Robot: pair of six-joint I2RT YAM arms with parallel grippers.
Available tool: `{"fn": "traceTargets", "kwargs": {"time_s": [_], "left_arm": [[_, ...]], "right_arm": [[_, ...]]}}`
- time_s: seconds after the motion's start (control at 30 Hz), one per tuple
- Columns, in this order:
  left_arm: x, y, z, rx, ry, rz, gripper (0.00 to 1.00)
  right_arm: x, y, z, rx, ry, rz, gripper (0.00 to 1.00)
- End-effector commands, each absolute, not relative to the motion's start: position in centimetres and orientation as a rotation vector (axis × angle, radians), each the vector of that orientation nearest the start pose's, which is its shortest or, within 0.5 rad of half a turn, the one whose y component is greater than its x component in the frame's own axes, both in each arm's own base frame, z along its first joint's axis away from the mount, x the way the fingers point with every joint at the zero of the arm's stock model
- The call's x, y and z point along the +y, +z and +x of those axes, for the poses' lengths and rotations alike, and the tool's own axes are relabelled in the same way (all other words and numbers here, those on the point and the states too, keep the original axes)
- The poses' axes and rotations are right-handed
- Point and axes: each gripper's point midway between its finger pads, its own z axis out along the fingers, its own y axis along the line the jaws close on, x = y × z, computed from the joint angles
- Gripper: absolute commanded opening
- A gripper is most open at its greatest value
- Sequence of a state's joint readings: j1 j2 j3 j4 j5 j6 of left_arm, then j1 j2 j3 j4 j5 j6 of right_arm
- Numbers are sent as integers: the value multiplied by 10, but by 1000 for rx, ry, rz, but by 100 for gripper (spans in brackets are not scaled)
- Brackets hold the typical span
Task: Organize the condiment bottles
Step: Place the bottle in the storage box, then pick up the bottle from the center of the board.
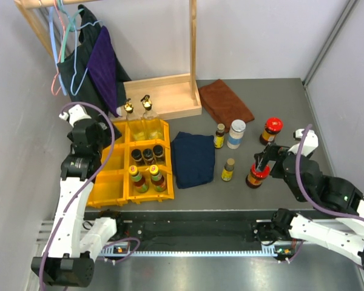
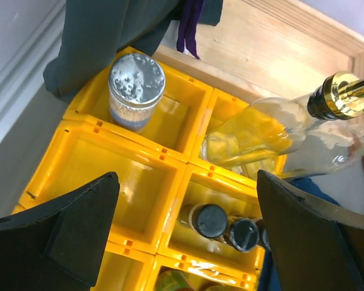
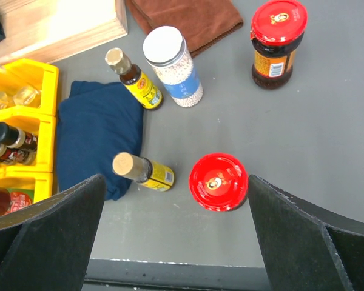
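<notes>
My left gripper [image 1: 92, 140] [image 2: 187, 233] hangs open above the yellow bins [image 1: 107, 182] [image 2: 97, 159]. The bins hold a silver-lidded jar [image 2: 135, 90], two gold-topped clear bottles [image 1: 147, 116] [image 2: 273, 130], black-capped dark bottles [image 1: 147, 154] [image 2: 210, 220] and two yellow-capped sauce bottles [image 1: 147, 178]. Open as well, my right gripper [image 1: 264, 159] [image 3: 177, 233] hovers over a red-lidded jar [image 1: 256, 176] [image 3: 218, 181] without touching it. On the table stand two small tan-capped bottles [image 1: 229, 170] [image 3: 144, 170] [image 1: 219, 136], a white-lidded jar [image 1: 236, 133] [image 3: 170, 63] and another red-lidded jar [image 1: 271, 130] [image 3: 278, 39].
A folded blue cloth [image 1: 193, 159] lies right of the bins. Behind it, a brown cloth [image 1: 225, 102] lies by the wooden base [image 1: 164, 96] of a clothes rack. Dark garments [image 1: 100, 63] hang over the bins' back left corner. Walls close in on both sides.
</notes>
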State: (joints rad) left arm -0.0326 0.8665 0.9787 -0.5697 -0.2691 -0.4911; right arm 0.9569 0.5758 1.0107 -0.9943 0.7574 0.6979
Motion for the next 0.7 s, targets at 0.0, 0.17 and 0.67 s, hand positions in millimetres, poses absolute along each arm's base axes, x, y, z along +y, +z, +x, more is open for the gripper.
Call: {"fn": "traceTargets", "kwargs": {"time_s": [0.0, 0.17, 0.67], "left_arm": [[14, 294, 298, 1797, -174, -727, 99], [16, 329, 308, 1737, -172, -682, 99], [8, 353, 316, 1791, -109, -426, 99]], "right_arm": [[66, 288, 176, 1941, 252, 176, 99], [85, 298, 182, 1959, 272, 113, 99], [112, 285, 224, 2011, 233, 148, 99]]}}
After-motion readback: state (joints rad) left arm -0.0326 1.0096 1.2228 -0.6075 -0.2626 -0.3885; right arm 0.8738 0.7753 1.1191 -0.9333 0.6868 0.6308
